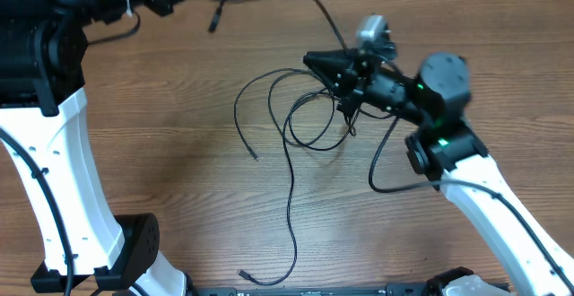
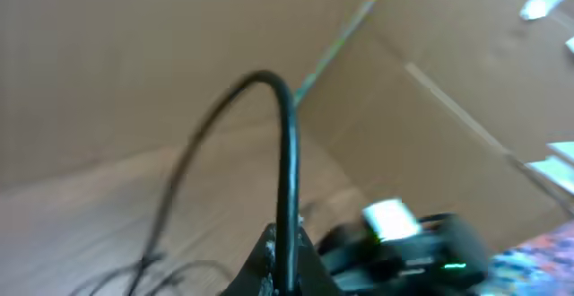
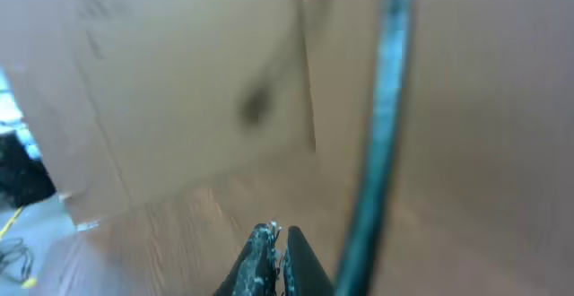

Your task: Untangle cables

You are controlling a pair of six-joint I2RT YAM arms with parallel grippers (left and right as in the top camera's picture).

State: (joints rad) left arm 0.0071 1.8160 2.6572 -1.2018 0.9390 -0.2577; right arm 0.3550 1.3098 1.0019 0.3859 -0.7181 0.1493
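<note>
Overhead, we see thin black cables (image 1: 305, 108) knotted in loose loops on the table (image 1: 152, 170), with two grippers closed.
Three loose plug ends (image 1: 242, 274) show; we cannot count the cords inside the knot. The longest strand runs toward the near edge. Our left gripper (image 2: 285, 247) pinches one cord. Our right gripper (image 1: 311, 60), fingers together, sits at the knot's far side, and we cannot tell if it holds anything.

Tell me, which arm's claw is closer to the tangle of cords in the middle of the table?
Right. The right gripper sits at the far edge of the tangle; the left gripper is well away toward the far-left corner, pinching one cord.
</note>
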